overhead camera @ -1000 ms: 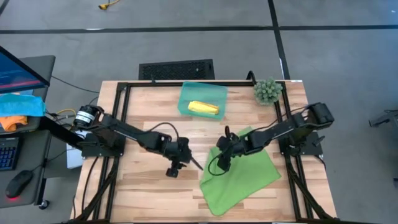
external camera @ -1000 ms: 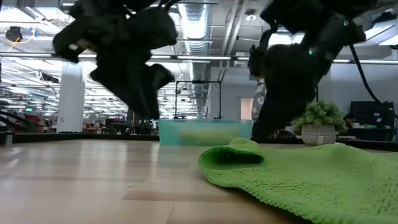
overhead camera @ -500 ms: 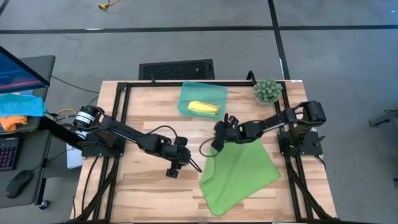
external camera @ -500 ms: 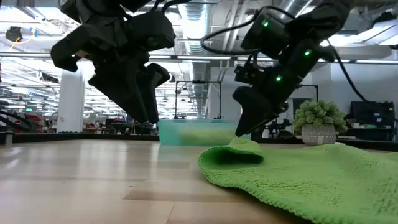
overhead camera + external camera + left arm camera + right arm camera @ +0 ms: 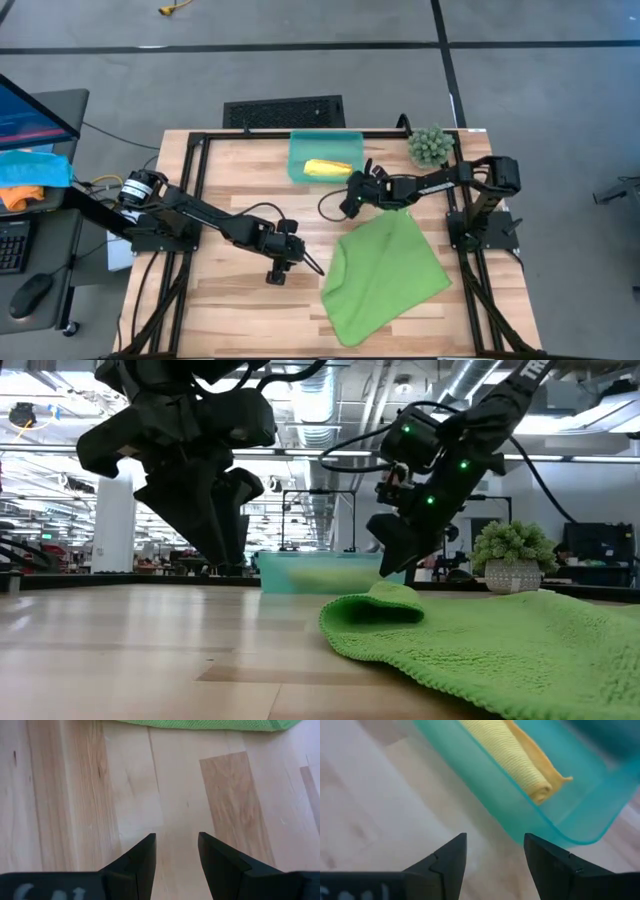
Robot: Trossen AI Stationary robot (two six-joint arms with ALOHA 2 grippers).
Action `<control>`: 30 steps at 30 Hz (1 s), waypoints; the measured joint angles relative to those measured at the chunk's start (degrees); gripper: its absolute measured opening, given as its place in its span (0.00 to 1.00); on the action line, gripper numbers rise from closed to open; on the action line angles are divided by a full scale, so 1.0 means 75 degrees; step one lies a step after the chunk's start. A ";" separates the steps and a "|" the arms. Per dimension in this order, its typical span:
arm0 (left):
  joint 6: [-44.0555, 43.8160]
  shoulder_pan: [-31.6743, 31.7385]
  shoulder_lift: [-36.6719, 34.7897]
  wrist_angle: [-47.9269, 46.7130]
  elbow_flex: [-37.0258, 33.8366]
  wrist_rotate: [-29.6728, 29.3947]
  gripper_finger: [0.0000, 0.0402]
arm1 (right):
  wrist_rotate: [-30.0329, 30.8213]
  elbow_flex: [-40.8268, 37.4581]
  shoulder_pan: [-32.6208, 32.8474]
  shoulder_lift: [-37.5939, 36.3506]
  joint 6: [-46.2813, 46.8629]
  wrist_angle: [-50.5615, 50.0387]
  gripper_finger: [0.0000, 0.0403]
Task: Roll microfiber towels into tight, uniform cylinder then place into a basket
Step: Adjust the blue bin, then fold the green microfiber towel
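The lime green towel (image 5: 385,270) lies spread on the table's right half. Its left edge is folded over into a raised lip (image 5: 385,603). The yellow towel (image 5: 327,170), rolled up, lies inside the teal basket (image 5: 300,150) at the far middle of the table. My left gripper (image 5: 310,262) hovers open over bare wood just left of the green towel (image 5: 200,724). My right gripper (image 5: 495,836) hangs open above the table beside the basket's near right corner (image 5: 560,832), pointing at the basket. Nothing is between its fingers.
A small potted plant (image 5: 430,145) stands at the far right corner. A black vented panel (image 5: 283,110) lies beyond the far edge. A side desk with a blue cloth (image 5: 35,168) stands to the left. Bare wood (image 5: 230,300) spans the near left.
My right gripper has left the spot over the green towel's left part and swung toward the far edge, ending beside the basket, turning as it went. It has stayed open. The green towel lies as before.
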 joint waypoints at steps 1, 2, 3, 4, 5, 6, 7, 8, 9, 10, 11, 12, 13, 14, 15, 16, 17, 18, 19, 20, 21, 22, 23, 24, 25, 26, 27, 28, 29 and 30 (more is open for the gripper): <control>-0.0047 -0.0003 0.0000 0.0000 0.0000 0.0001 0.35 | 0.0000 0.0000 -0.0092 0.0000 -0.0002 0.0046 0.55; -0.0100 -0.0003 0.0000 0.0000 0.0000 0.0003 0.35 | 0.0000 0.0000 -0.0171 0.0000 -0.0002 0.0112 0.55; -0.0157 -0.0003 0.0000 0.0003 0.0000 0.0003 0.35 | 0.0003 0.0000 -0.0250 0.0000 -0.0002 0.0197 0.55; -0.0230 -0.0003 0.0000 0.0003 0.0000 0.0001 0.35 | -0.0043 0.0000 -0.0328 0.0000 -0.0005 0.0240 0.55; -0.0277 -0.0003 0.0000 0.0005 0.0000 -0.0008 0.35 | -0.0066 0.0000 -0.0381 0.0000 -0.0030 0.0293 0.55; -0.0321 -0.0003 0.0000 0.0016 0.0000 -0.0056 0.35 | -0.0114 0.0000 -0.0421 0.0000 -0.0121 0.0357 0.55; -0.0365 -0.0003 0.0000 0.0044 0.0000 -0.0149 0.35 | -0.0208 0.0000 -0.0443 0.0000 -0.0215 0.0382 0.55; -0.0410 -0.0003 0.0000 0.0077 0.0000 -0.0276 0.35 | -0.0292 0.0000 -0.0448 0.0000 -0.0303 0.0397 0.55; -0.0454 -0.0003 0.0000 0.0112 0.0000 -0.0412 0.35 | -0.0327 0.0000 -0.0428 0.0000 -0.0383 0.0397 0.55; -0.0505 -0.0003 0.0000 0.0141 0.0000 -0.0548 0.35 | -0.0344 0.0000 -0.0383 0.0000 -0.0404 0.0386 0.55; -0.0533 -0.0003 0.0000 0.0176 0.0000 -0.0694 0.35 | -0.0344 0.0000 -0.0298 0.0000 -0.0410 0.0372 0.55; -0.0560 -0.0003 0.0000 0.0228 0.0001 -0.0836 0.35 | -0.0332 0.0000 -0.0196 0.0000 -0.0405 0.0308 0.55; -0.0586 -0.0003 0.0000 0.0307 0.0000 -0.0933 0.35 | -0.0323 -0.0002 -0.0076 0.0000 -0.0404 0.0253 0.55; -0.0588 -0.0003 0.0000 0.0412 0.0003 -0.0974 0.35 | -0.0325 -0.0003 0.0062 0.0000 -0.0417 0.0244 0.55; -0.0591 -0.0007 0.0000 0.0539 0.0003 -0.0981 0.35 | -0.0338 -0.0002 0.0194 -0.0013 -0.0488 0.0248 0.55; -0.0590 -0.0020 0.0000 0.0690 0.0003 -0.0997 0.35 | -0.0362 0.0013 0.0321 -0.0065 -0.0599 0.0145 0.55; -0.0560 -0.0048 0.0000 0.0861 0.0003 -0.1012 0.35 | -0.0366 0.0068 0.0436 -0.0132 -0.0658 -0.0073 0.55; -0.0482 -0.0080 0.0000 0.1040 0.0003 -0.1020 0.35 | -0.0349 0.0160 0.0551 -0.0210 -0.0658 -0.0333 0.55; -0.0397 -0.0113 0.0000 0.1219 0.0003 -0.1020 0.35 | -0.0309 0.0255 0.0663 -0.0350 -0.0641 -0.0655 0.55; -0.0284 -0.0143 0.0000 0.1378 0.0003 -0.1020 0.35 | -0.0226 0.0348 0.0766 -0.0504 -0.0584 -0.1002 0.55; -0.0179 -0.0164 0.0000 0.1519 0.0003 -0.1020 0.35 | -0.0147 0.0452 0.0896 -0.0653 -0.0460 -0.1290 0.55; -0.0049 -0.0198 0.0000 0.1624 0.0003 -0.1023 0.35 | -0.0129 0.0519 0.1039 -0.0828 -0.0316 -0.1545 0.55; 0.0072 -0.0211 0.0000 0.1724 0.0003 -0.1022 0.35 | -0.0125 0.0547 0.1197 -0.1028 -0.0165 -0.1792 0.55; 0.0176 -0.0228 0.0000 0.1815 0.0003 -0.1025 0.35 | -0.0130 0.0557 0.1357 -0.1224 0.0002 -0.1938 0.55; 0.0243 -0.0248 0.0000 0.1876 0.0003 -0.1026 0.35 | -0.0141 0.0560 0.1540 -0.1411 0.0178 -0.2058 0.55; 0.0295 -0.0264 0.0000 0.1891 0.0003 -0.1026 0.35 | -0.0143 0.0563 0.1719 -0.1587 0.0364 -0.2214 0.55; 0.0328 -0.0291 0.0000 0.1885 0.0003 -0.1026 0.35 | -0.0146 0.0568 0.1908 -0.1741 0.0571 -0.2387 0.55; 0.0363 -0.0318 0.0000 0.1865 0.0003 -0.1026 0.35 | -0.0146 0.0568 0.2102 -0.1860 0.0789 -0.2583 0.55; 0.0382 -0.0355 0.0000 0.1824 0.0003 -0.1026 0.35 | -0.0143 0.0568 0.2287 -0.1937 0.1028 -0.2786 0.55; 0.0408 -0.0403 0.0000 0.1785 0.0003 -0.1026 0.35 | -0.0150 0.0568 0.2475 -0.1980 0.1295 -0.2984 0.55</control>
